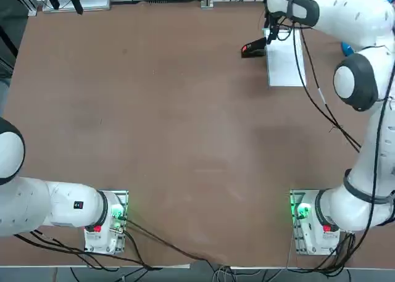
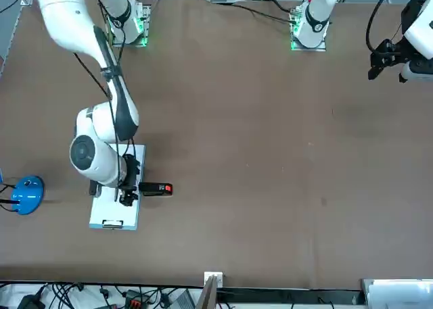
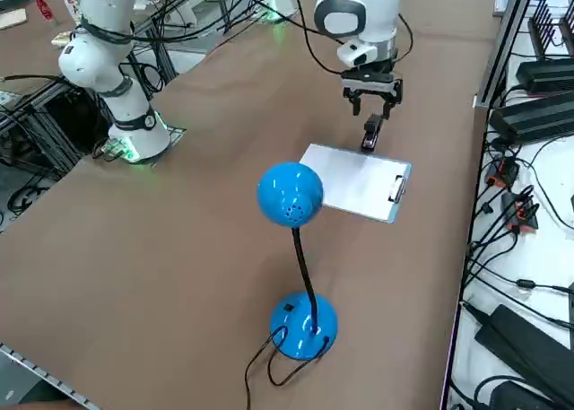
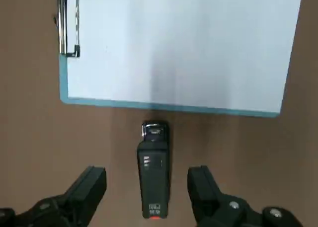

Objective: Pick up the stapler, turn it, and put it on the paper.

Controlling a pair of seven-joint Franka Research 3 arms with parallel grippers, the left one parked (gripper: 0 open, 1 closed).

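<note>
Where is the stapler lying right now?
The stapler lies on the bare table, just off one long edge of the paper and pointing at it, below the fingers of the open right pincer.

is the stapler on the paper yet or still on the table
Still on the table: the stapler lies flat beside the paper, just off its long edge, below the right gripper's open fingers.

no readable text anywhere, small pale markings on the stapler (image 4: 154, 175) top too tiny to make out, nothing legible on the paper (image 4: 181, 45)
</note>
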